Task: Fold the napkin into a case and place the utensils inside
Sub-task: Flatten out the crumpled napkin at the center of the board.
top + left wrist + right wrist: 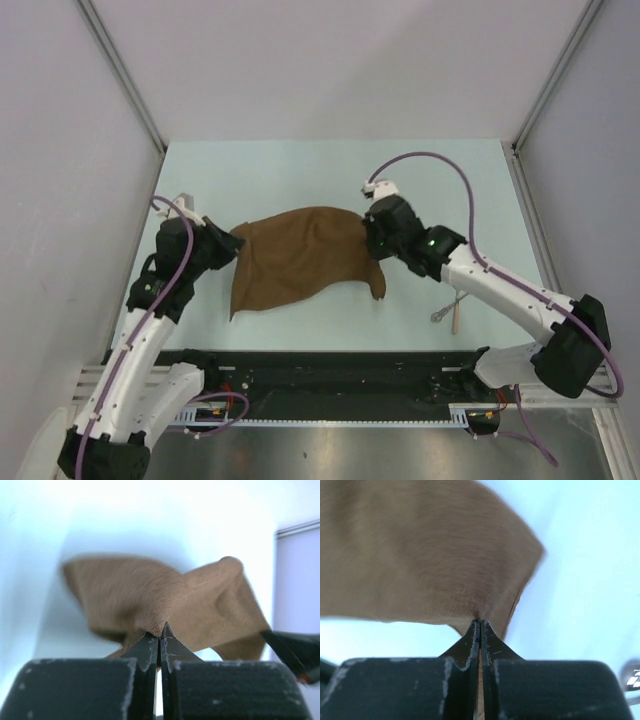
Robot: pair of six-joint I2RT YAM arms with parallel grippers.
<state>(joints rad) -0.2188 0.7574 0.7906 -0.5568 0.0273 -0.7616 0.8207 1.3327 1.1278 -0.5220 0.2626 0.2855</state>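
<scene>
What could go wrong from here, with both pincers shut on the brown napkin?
1. The left pincer and right pincer each hold only a thin pinch of the dark-brown cloth napkin at their tips; a pull might slip it free.
2. The napkin sags unevenly, one corner trailing near the right pincer, so a fold may land skewed.
3. The silver metal utensils lie close beside the right arm; it or trailing cloth could knock them.

I see a pale green table (300,170) with the utensils (451,313) lying on it near the front on the right side, and the brown napkin (300,260) in the middle, maybe only partly resting on it.
</scene>
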